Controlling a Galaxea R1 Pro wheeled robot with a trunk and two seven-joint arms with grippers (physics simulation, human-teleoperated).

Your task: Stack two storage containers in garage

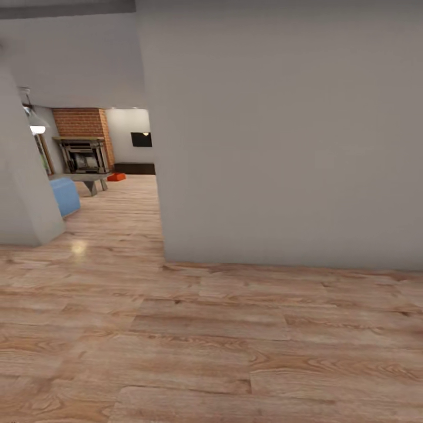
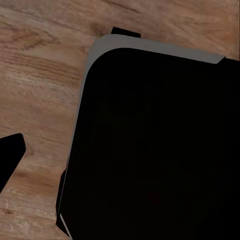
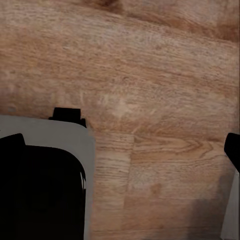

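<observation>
A: Head view. How far is the task advancing?

B: By the look of it, hardly at all. The robot is standing on light wood planks (image 1: 205, 346) behind a pale wall (image 1: 282, 129), and the living room (image 1: 106, 170) is showing through the opening at left: brick fireplace (image 1: 82, 138), a low grey bench (image 1: 88, 179), a blue seat corner (image 1: 64, 197). One small orange-red shape (image 1: 116, 176) is lying on the planks far off by the fireplace; it is probably one of the storage containers, though too small to confirm. Nothing is being carried, so fetching, hauling to the garage and stacking are all left to do.

A: And what are the wrist views adding?

B: Both are looking down at the plank floor. The left wrist view is taking in a large black body with a pale rim (image 2: 150, 145), seemingly part of the robot itself; the right wrist view is catching a similar dark, pale-edged part (image 3: 45, 185) beside bare planks (image 3: 150, 75). Neither is offering the room beyond.

A: The state of each hand?

B: Only dark slivers are appearing at the frame edges. Whether the left hand or the right hand is apart or together, I cannot tell; nothing lies by them.
</observation>
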